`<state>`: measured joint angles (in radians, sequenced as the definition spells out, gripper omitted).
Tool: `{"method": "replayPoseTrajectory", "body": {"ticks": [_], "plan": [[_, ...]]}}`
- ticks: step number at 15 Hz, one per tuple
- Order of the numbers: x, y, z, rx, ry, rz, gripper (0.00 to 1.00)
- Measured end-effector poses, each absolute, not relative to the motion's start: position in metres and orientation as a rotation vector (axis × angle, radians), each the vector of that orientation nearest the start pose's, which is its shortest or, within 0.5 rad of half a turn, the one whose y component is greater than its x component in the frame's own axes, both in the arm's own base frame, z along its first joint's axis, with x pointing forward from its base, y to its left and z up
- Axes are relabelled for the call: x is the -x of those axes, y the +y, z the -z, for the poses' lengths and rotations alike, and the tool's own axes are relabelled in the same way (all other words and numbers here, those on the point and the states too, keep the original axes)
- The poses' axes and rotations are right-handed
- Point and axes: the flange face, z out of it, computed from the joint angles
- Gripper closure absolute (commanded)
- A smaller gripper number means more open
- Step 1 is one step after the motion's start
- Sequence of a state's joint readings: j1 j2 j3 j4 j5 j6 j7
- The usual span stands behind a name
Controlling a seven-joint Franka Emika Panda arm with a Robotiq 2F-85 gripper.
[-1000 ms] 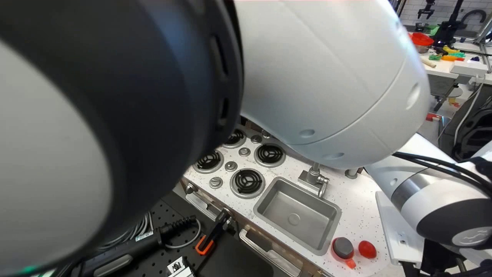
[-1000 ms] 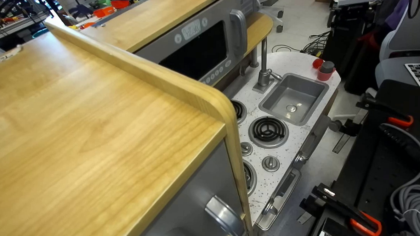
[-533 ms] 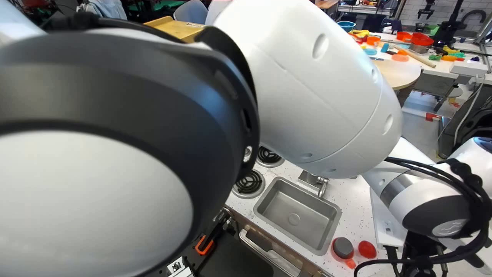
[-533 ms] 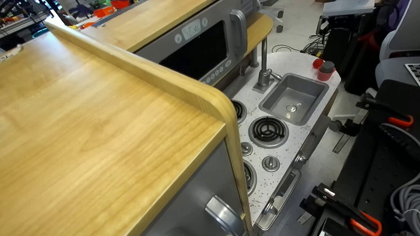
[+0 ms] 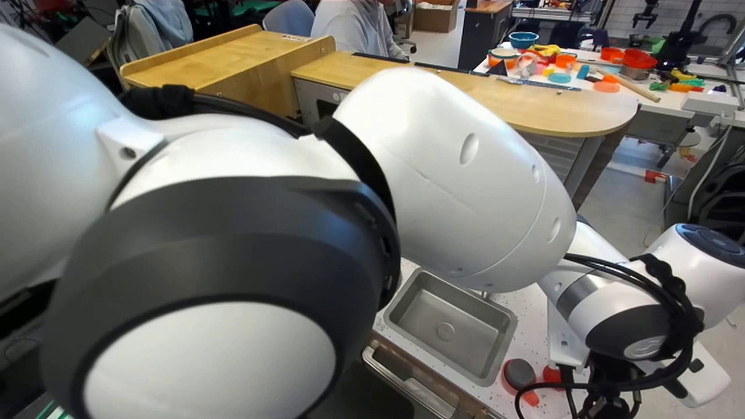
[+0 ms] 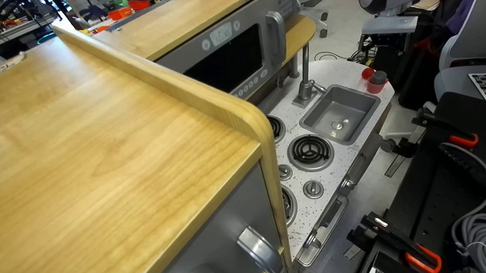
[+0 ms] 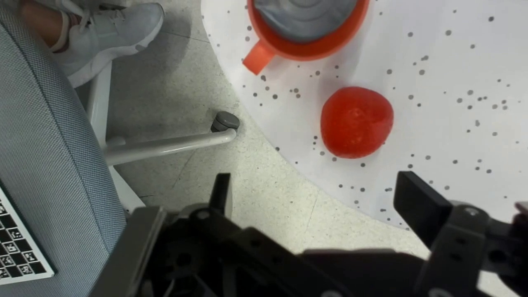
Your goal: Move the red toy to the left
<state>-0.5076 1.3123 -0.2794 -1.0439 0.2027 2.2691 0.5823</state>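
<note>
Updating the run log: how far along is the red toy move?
Done: the gripper is open, seemingly ready for a grasp. In hand: nothing held; the red toy rests on the counter, outside the jaws in the wrist view. Left: apparently the whole move: line up, grasp, shift left, release.

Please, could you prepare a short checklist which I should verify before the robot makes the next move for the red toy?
1. Is the claw open? Ok: wide open, holding nothing.
2. Is the red toy in sight? Ok: fully visible in the wrist view.
3. Is the toy within the claw? Not ok: it shows beyond the opening.
4. Is the red cup apart from the toy? Ok: white countertop shows between them.
5. Is the claw's height right? Cannot tell.
6. Is the target spot marked? Not ok: no mark visible.
</note>
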Motion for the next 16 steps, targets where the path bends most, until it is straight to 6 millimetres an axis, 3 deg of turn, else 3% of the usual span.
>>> {"method": "replayPoseTrajectory", "body": {"ticks": [4,16], "plan": [[-0.578,-0.468,-0.009,2.595,1.976,-0.087,0.0],[-0.591,-0.453,0.012,2.612,1.929,-0.11,0.0]]}}
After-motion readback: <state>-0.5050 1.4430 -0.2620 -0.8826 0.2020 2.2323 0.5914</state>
